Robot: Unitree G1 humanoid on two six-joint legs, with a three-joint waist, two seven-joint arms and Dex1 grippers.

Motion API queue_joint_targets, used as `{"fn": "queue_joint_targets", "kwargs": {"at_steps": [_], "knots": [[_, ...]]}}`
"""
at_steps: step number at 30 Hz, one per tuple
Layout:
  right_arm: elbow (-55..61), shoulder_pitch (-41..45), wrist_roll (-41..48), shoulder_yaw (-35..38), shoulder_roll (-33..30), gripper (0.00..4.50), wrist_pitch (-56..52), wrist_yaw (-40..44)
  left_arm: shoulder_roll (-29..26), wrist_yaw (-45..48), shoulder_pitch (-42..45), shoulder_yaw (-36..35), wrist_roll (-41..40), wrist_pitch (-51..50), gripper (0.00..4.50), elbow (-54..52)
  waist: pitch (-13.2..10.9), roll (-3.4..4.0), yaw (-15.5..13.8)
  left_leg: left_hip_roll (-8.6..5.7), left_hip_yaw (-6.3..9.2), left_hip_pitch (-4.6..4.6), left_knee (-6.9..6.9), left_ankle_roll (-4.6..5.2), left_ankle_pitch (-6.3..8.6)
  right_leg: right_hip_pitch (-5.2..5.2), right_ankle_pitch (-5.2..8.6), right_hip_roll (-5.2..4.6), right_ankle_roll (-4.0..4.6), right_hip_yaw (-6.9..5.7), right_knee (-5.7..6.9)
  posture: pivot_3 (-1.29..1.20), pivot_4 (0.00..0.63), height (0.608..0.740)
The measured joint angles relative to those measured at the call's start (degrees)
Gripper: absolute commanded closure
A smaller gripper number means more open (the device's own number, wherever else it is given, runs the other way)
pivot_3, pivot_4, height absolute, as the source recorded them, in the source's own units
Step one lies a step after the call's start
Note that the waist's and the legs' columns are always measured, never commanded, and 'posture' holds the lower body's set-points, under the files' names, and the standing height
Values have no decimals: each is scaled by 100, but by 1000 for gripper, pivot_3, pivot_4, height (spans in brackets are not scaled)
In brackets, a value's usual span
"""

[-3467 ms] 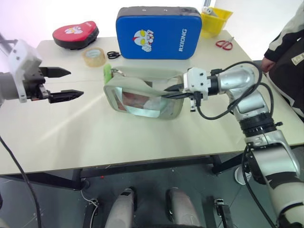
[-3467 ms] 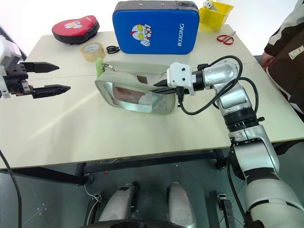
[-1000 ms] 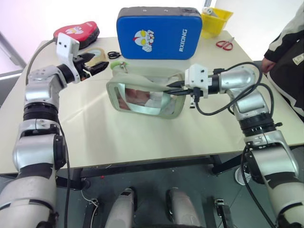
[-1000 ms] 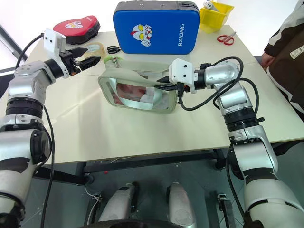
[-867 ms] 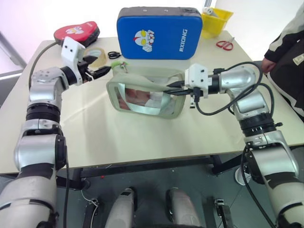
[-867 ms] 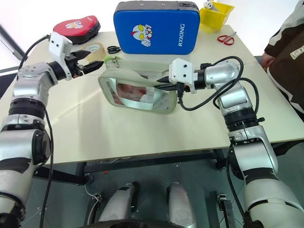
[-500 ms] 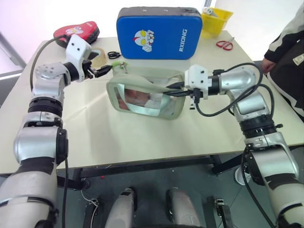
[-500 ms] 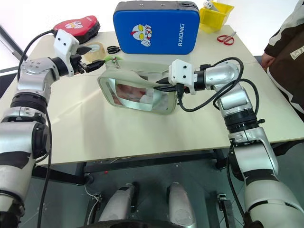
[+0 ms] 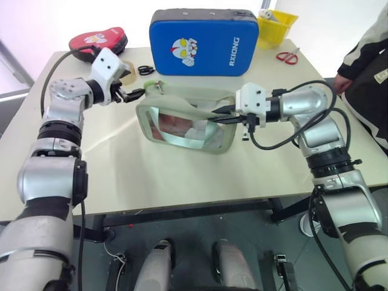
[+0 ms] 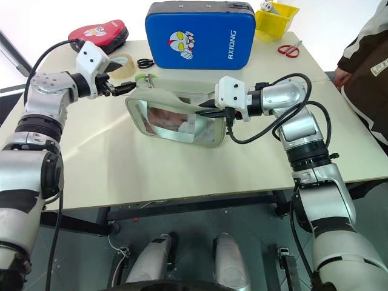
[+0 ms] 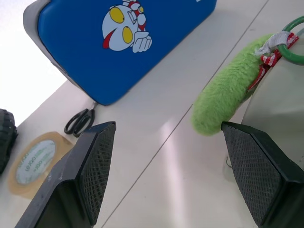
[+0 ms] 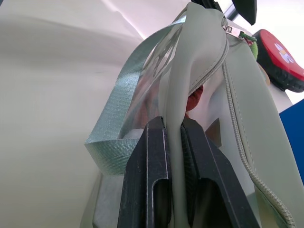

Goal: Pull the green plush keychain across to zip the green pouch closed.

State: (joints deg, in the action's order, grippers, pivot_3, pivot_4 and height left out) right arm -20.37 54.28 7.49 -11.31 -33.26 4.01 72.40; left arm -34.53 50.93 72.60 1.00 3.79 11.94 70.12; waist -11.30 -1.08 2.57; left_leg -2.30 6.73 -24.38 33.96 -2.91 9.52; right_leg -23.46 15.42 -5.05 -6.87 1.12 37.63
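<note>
While clamped on green pouch (image 9: 185,121), right tool (image 9: 219,115) level; left tool (image 9: 134,94) spread beside green plush keychain (image 11: 223,92).

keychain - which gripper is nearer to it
Left. The left gripper is open just beside the keychain; the right gripper is shut on the pouch at its far end.

You have 1 green pouch (image 9: 185,124) on the table (image 9: 182,176) — and 1 green plush keychain (image 11: 223,92) at its end. There are 2 pairs of scissors: 1 black pair (image 9: 145,70) and 1 red-handled pair (image 9: 287,57). Count 1 blue cartoon-faced pad (image 9: 203,41), 1 red pad (image 9: 96,41), 1 roll of tape (image 10: 123,65) and 1 yellow bin (image 9: 274,26). You see 2 grippers — the left gripper (image 9: 134,93) and the right gripper (image 9: 221,114). 1 person (image 9: 370,73) stands at the table's right edge.
</note>
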Motion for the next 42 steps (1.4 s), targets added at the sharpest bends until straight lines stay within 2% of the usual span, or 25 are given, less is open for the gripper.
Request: {"fn": "queue_joint_targets", "kwargs": {"at_steps": [4, 11, 20, 21, 22, 28, 38, 42], "knots": [[18, -8, 5, 17, -1, 4500, -19, 0, 53, 42, 42, 6, 77, 40, 712, 75, 0, 0, 0, 0, 0, 0, 0, 0, 0, 0, 0, 0, 0, 0, 0, 0, 150, 740], [45, -37, 5, 63, -28, 4500, -42, 0, 55, 760, 108, 4, 78, 53, 712, 134, 0, 0, -18, -1, 0, -1, 3, 0, 0, 2, 0, -1, -1, -1, 0, 0, 150, 740], [46, -86, 7, 87, -34, 4500, -88, 1, 169, 1028, 142, 5, 120, 74, 712, 154, 0, 0, -20, -2, 0, -1, 6, 0, 0, 4, -1, -1, -3, -1, 0, 0, 150, 740], [46, -92, 7, 87, -34, 4500, -91, 1, 186, 1091, 142, 10, 126, 82, 1233, 153, 0, 0, -20, -2, 0, -1, 6, 0, 0, 4, -1, -1, -3, -1, 0, 0, 150, 740], [46, -96, 7, 87, -33, 4500, -93, 1, 221, 1179, 142, 39, 144, 97, 1469, 153, 0, 0, -20, -2, 0, -1, 6, 0, 0, 4, -1, -1, -3, -1, 0, 0, 150, 740], [96, -96, 7, 86, 1, 4500, -105, 1, 468, 1378, 141, 103, 237, 204, 4461, 154, 0, 0, -3, -1, 0, -1, 6, 0, 0, 3, -1, 0, -3, -1, 0, 0, 150, 740], [103, -98, 2, 83, 10, 4500, -107, -54, 513, 948, 189, 103, 322, 271, 4461, 183, 0, 0, 8, -1, 0, 0, 5, 0, 0, -1, -1, 0, -3, 0, 4, 0, 150, 740], [100, -97, -45, 82, 9, 4500, -49, -130, 375, 750, 330, -14, 272, 272, 4461, 145, 0, 0, 17, -1, 0, -1, 5, 0, 0, -2, -1, 0, -3, 0, 4, 0, 150, 740]]}}
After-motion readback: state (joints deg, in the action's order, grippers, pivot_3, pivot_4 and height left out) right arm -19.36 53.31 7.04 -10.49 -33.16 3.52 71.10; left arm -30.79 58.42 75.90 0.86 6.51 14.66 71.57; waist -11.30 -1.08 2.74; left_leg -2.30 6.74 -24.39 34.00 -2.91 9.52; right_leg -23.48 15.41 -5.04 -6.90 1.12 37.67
